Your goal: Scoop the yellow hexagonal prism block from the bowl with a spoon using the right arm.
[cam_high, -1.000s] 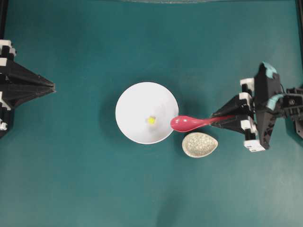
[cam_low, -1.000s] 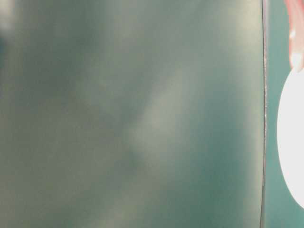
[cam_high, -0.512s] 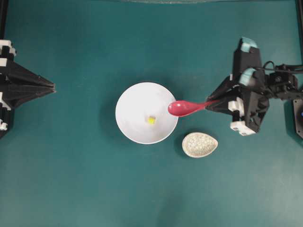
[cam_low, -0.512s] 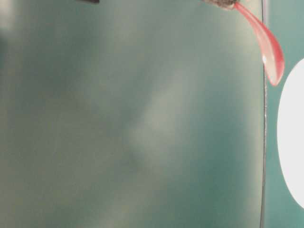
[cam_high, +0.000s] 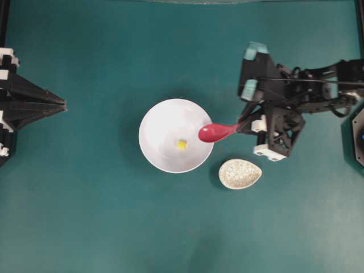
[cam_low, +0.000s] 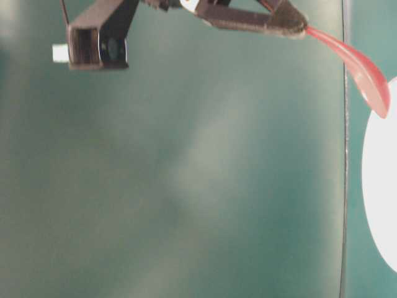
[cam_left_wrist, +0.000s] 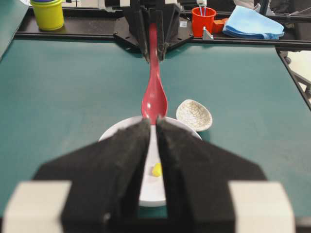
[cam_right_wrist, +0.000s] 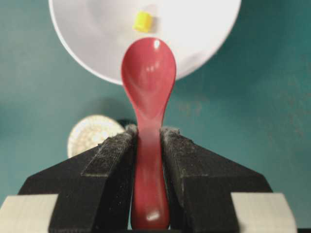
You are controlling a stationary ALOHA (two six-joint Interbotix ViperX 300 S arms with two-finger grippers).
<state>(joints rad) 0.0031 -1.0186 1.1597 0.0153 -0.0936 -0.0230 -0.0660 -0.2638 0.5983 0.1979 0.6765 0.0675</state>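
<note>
The right pincer (cam_right_wrist: pixel 148 141) is pinching the handle of the spoon (cam_high: pixel 215 132), its two black foam-faced fingers (cam_right_wrist: pixel 112 160) pressed against either side of the glossy pink-red stem. The spoon points left from the right arm (cam_high: pixel 284 102), and its deep oval scoop hangs over the right rim of the bowl (cam_high: pixel 162 128), hollow side up. From the table-level view the scoop sits above the bowl's edge, tilted downward, apart from the white surface.

The yellow block (cam_high: pixel 181 144) lies on the bowl's floor, a little right of centre, just left of and slightly nearer than the scoop's tip. In the right wrist view it sits just beyond the tip of the scoop, not touching it. It is a tiny, bright, faceted piece.

The bowl is round, plain and smooth white. Just near and right of it on the teal table (cam_high: pixel 85 216) rests a small speckled beige oval dish (cam_high: pixel 240 174) with a crackled glaze.

The left pincer (cam_high: pixel 60 104) sits at the far left edge of the table, well apart from everything; its fingers are drawn close with only a narrow slit between them, holding nothing.
</note>
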